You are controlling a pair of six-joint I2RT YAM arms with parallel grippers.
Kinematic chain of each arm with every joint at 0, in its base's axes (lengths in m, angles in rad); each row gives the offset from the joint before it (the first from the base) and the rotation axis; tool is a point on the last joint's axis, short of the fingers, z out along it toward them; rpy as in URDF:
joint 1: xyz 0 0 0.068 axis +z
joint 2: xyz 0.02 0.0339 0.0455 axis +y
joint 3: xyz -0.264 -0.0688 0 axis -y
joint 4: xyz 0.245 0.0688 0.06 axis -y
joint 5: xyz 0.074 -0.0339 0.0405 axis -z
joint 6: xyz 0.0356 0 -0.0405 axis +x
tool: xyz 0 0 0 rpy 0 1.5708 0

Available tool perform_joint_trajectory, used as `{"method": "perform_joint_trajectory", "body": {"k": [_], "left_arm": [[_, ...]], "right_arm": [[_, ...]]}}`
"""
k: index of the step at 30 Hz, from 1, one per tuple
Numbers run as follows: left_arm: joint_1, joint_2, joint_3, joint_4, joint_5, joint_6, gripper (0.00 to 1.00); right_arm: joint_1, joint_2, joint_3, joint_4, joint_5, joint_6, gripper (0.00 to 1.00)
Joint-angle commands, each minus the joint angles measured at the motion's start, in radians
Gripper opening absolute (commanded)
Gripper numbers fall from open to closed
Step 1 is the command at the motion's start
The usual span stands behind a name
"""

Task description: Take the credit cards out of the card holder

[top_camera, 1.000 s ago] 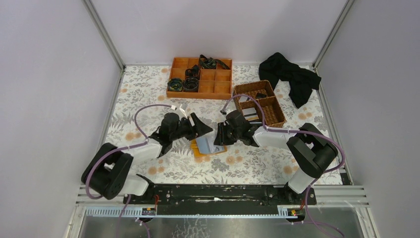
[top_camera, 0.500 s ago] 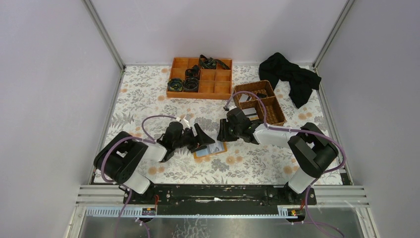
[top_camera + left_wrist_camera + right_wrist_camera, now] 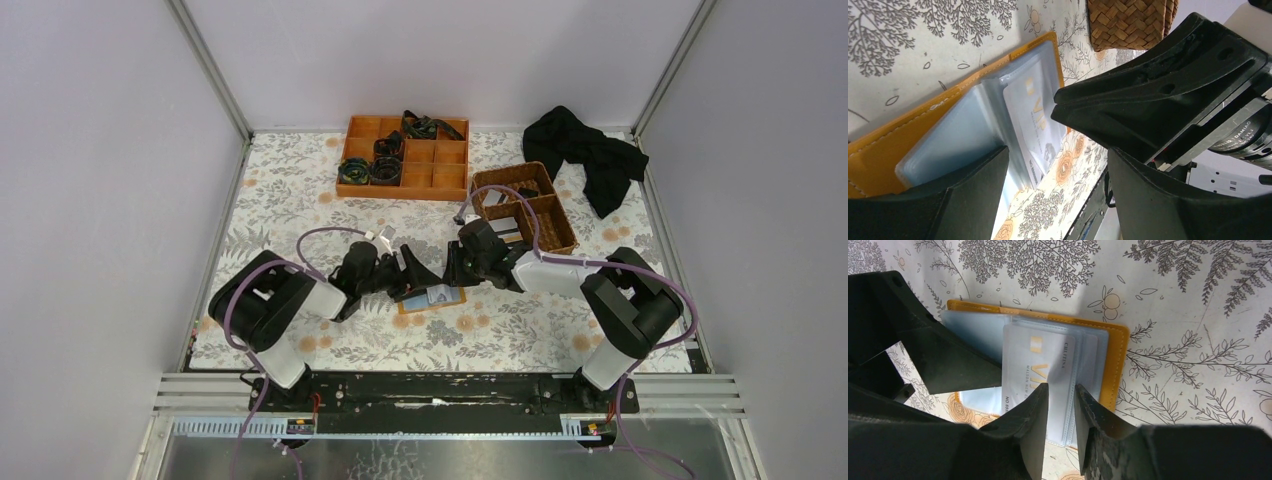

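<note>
Right wrist: unclear if our right jaws grip the card [image 3: 1038, 357]; released left jaws brace the card holder [image 3: 1115, 365] at nine o'clock; slide flat.

left jaws wide, right jaws narrow

the card holder [image 3: 1118, 360] has a smooth, orange, leather-like rim with fine stitching. its sleeves [image 3: 958, 140] are clear glossy plastic. the card [image 3: 1040, 360] is pale, smooth plastic. the worktop [image 3: 1198, 300] is a matt printed covering. the basket [image 3: 1128, 22] is rough woven wicker. the jaws of the left gripper [image 3: 1058, 160] and right gripper [image 3: 1060, 390] are matt black plastic.
</note>
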Motion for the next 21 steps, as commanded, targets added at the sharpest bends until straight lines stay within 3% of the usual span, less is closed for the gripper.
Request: {"method": "perform_joint_trajectory", "body": {"k": [1,14,21], "left_arm": [[-0.021,0.046,0.011,0.068,-0.015,0.043,0.80],[-0.032,0.033,-0.016,0.191,0.012,0.018,0.79],[-0.032,0.006,-0.024,0.198,-0.001,0.013,0.54]], "right_arm": [[-0.005,0.024,-0.011,0.031,-0.039,0.011,0.32],[-0.005,0.053,-0.008,0.046,-0.064,0.021,0.31],[-0.005,0.056,-0.009,0.050,-0.070,0.027,0.30]]}}
